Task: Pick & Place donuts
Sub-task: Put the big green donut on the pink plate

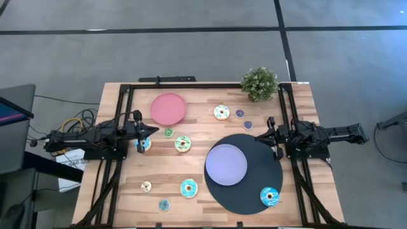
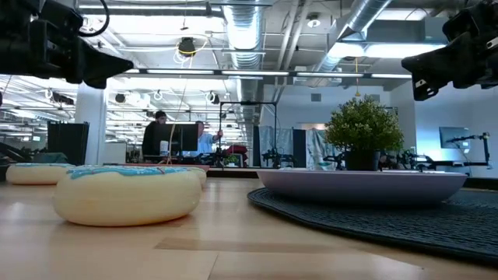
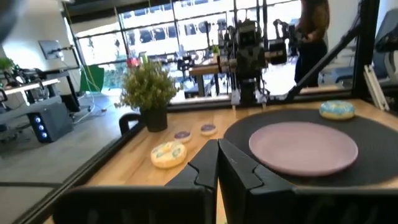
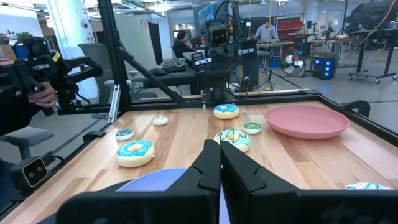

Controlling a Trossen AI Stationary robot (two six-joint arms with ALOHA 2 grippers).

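Several donuts lie flat on the wooden table: a teal one [image 1: 188, 188], a green one [image 1: 182, 144], a cream one [image 1: 221, 112], two small purple ones [image 1: 240, 114] and a teal one [image 1: 269, 196] on the dark round mat [image 1: 254, 191]. My left gripper [image 1: 154, 130] is shut and held level above the table's left side, with a teal donut [image 1: 144, 144] just below it. My right gripper [image 1: 257, 135] is shut and level over the mat's far right edge. Both sets of fingers [image 3: 217, 163] [image 4: 220, 163] hold nothing.
A pink plate [image 1: 168, 108] sits at the far left. A lavender plate [image 1: 226, 164] rests on the dark mat. A potted plant [image 1: 259, 83] stands at the far right corner. Black frame rails [image 1: 191, 86] run along the table's edges. People show in the room behind.
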